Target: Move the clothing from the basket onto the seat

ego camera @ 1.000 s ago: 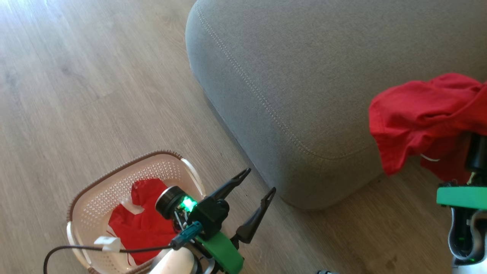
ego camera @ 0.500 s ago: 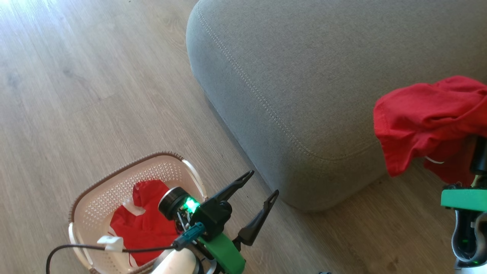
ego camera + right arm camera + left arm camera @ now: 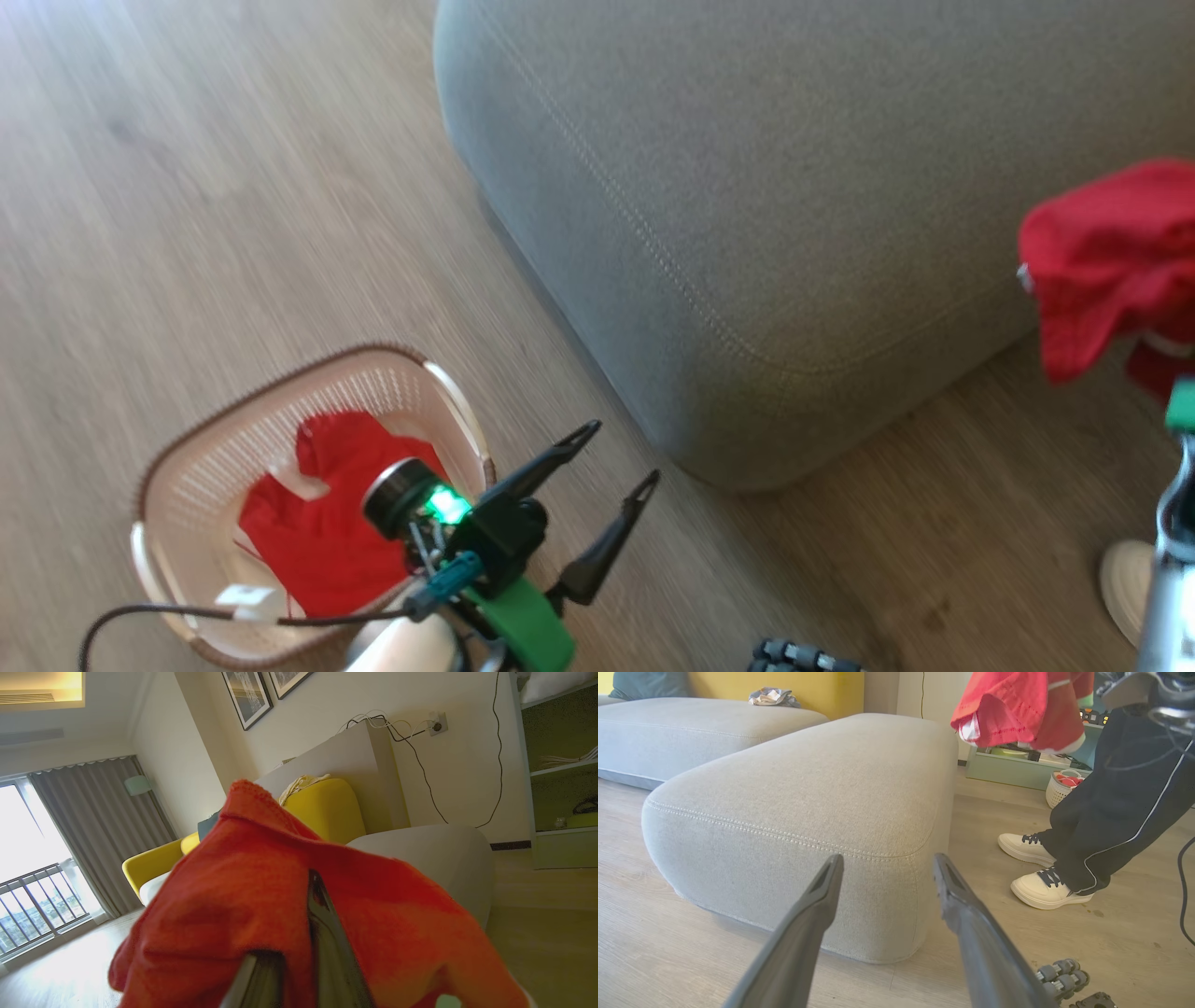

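Red garment (image 3: 1102, 252), pinched between the right gripper's (image 3: 312, 882) closed fingers at the frame's right edge, looks mid-carry and next needs lowering onto the grey seat (image 3: 794, 187), while the left gripper (image 3: 621, 453), fingers spread and empty, hangs beside the basket (image 3: 280, 383) holding the second garment (image 3: 317, 532).

Looking along the left pincer (image 3: 887, 858), spread wide, gripping nothing. Facing the rounded corner of the grey seat (image 3: 808, 788), near but apart. High on the right, seeing red clothing (image 3: 1008, 709) with white trim hanging clear of the seat. Below it, spotting a person's dark trousers (image 3: 1120, 793) and white shoes (image 3: 1045, 889) on the wood floor (image 3: 668, 952).
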### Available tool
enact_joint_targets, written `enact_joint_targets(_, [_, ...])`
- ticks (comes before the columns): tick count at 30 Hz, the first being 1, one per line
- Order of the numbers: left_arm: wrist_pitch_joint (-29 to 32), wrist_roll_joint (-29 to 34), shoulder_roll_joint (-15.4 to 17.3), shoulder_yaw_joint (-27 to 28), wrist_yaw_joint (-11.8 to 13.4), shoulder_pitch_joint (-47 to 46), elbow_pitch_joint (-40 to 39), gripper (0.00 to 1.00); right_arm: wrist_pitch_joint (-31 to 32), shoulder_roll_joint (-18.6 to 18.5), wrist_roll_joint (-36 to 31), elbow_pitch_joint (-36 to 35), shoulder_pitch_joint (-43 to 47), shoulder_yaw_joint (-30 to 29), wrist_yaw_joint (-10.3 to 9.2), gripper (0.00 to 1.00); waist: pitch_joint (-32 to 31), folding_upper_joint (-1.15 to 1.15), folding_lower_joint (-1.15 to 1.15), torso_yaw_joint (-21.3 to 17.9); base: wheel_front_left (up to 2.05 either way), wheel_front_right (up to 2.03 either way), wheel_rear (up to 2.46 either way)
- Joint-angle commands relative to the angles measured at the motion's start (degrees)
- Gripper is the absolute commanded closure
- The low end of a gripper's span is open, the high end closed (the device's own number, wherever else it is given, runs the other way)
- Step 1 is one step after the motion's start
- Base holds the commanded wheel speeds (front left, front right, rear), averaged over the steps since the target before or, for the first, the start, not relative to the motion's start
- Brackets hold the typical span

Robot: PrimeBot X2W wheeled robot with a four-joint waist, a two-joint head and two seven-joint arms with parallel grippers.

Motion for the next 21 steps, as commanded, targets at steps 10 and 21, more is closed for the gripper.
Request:
enact_joint_targets(10, [-0.31, 1.12, 7.36, -0.05, -0.07, -4.7, -3.86, 0.0, -0.37, -1.25, -5.57, 5.36, -20.09, 3.15, 0.41, 1.0, 13.32, 0.0, 0.0, 0.08, 0.0, 0.0, 0.0])
enact_joint_targets(21, [-0.31, 1.04, 13.52, -2.12, -0.07, -9.83, -6.31, 0.0, -0.37, -8.9, -6.28, 22.22, -42.24, 2.43, 0.41, 1.0, 23.86, 0.0, 0.0, 5.76, 0.0, 0.0, 0.0])
